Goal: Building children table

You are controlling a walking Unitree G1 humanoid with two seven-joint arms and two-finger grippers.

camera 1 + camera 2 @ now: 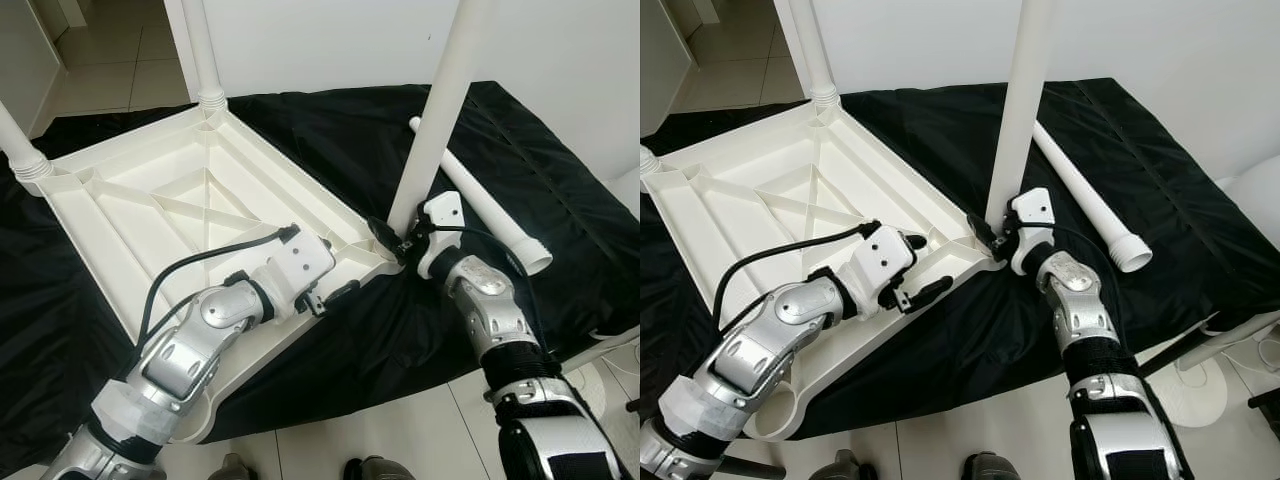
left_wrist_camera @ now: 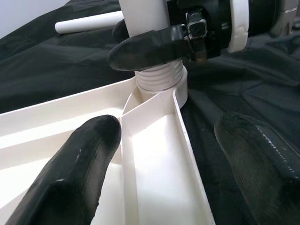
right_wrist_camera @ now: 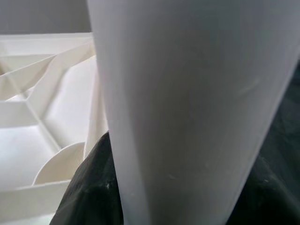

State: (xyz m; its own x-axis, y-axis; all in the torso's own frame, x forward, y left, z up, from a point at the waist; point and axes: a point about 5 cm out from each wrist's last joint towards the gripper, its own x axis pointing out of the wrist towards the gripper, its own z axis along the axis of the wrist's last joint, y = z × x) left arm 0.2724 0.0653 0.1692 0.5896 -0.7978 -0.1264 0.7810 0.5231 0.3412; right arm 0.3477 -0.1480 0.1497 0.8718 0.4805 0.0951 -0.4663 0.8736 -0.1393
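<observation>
A white plastic table top [image 1: 150, 200] lies upside down on a black cloth [image 1: 330, 130]. Legs stand in its far corner [image 1: 200, 50] and left corner [image 1: 15, 140]. A third leg [image 1: 440, 110] stands upright in the near right corner socket [image 2: 159, 77], and my right gripper [image 1: 400, 240] is shut on its base. My left gripper [image 1: 922, 267] is open just left of that corner. It straddles the table's rim, one finger [image 2: 79, 173] inside the top and the other [image 2: 258, 159] over the cloth. A loose leg [image 1: 480, 200] lies on the cloth at the right.
The cloth covers a work table under the table top; pale tiles [image 1: 380, 430] show at its front edge. A white wall [image 1: 330, 40] rises behind. A white stand [image 1: 1200, 385] sits at the right near my right arm.
</observation>
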